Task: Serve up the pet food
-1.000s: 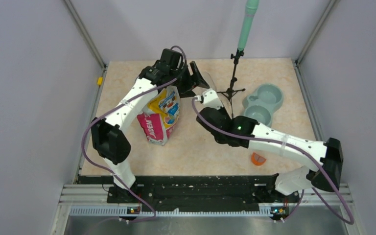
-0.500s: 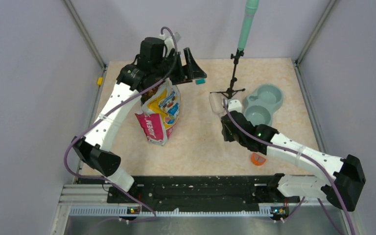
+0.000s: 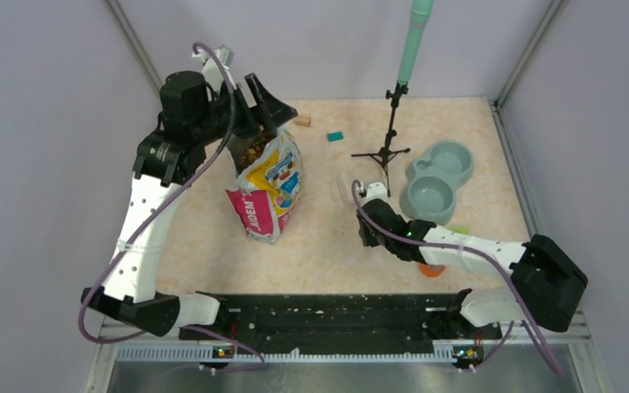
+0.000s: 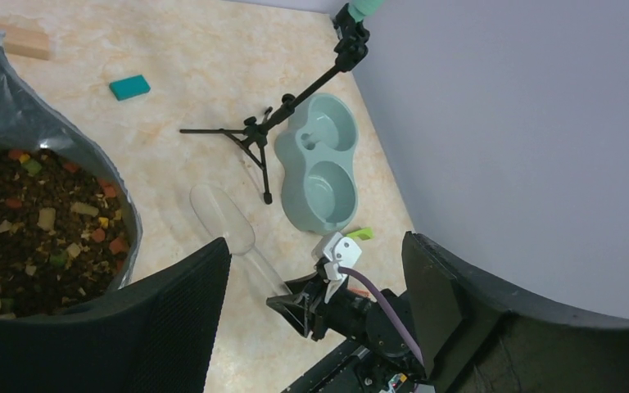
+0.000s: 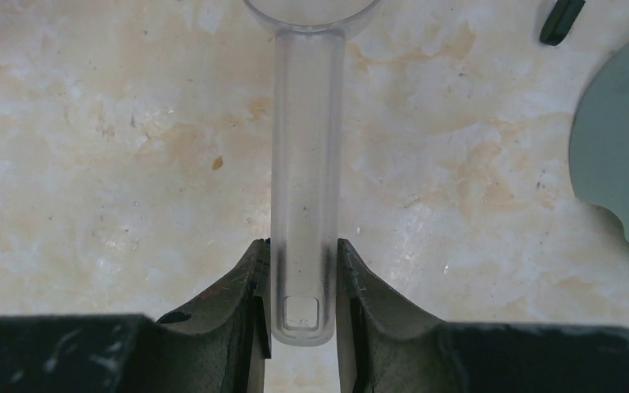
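Barely started imo: the kibble [image 4: 16, 237] all sits in the open bag [image 3: 269, 192], and the double bowl [image 3: 436, 178] looks empty. Right claw [image 5: 303, 278] pinches the empty clear scoop [image 5: 305, 147] by its handle, low over the worktop [image 3: 328, 246]. Left claw [image 3: 254, 105] gapes wide above the bag.

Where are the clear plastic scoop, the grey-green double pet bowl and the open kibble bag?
clear plastic scoop [image 5: 305, 164]: right wrist view, on its handle.
grey-green double pet bowl [image 3: 436, 173]: top view, rim between the basins.
open kibble bag [image 3: 269, 184]: top view, printed front.
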You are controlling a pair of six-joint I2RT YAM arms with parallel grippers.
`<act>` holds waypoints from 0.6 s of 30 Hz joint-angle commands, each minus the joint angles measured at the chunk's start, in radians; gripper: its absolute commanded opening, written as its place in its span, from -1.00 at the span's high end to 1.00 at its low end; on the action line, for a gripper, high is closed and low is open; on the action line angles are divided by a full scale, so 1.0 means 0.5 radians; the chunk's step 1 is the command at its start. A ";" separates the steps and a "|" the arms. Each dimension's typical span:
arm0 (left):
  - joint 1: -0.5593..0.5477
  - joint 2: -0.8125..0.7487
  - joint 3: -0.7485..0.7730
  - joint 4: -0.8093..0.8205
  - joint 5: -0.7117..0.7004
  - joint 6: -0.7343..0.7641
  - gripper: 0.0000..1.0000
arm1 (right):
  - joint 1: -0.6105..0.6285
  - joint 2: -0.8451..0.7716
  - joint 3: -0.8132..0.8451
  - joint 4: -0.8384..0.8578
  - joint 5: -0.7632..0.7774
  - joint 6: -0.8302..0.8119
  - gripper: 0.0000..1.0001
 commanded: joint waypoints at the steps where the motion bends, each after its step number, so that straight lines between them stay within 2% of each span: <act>1: 0.020 -0.103 -0.113 0.145 -0.034 0.001 -0.61 | -0.015 0.100 -0.051 0.404 -0.012 -0.113 1.00; 9: 0.083 -0.184 -0.059 0.018 -0.113 0.069 -0.54 | -0.038 0.376 -0.062 0.597 -0.046 -0.246 1.00; 14: 0.114 -0.247 -0.017 -0.069 -0.407 0.103 -0.54 | -0.056 0.514 0.001 0.630 -0.057 -0.260 0.96; 15: 0.119 -0.267 -0.030 -0.058 -0.446 0.098 -0.54 | -0.070 0.529 0.011 0.637 -0.059 -0.260 0.79; 18: 0.123 -0.307 -0.086 0.018 -0.421 0.095 -0.52 | -0.097 0.560 0.051 0.615 -0.101 -0.287 -0.01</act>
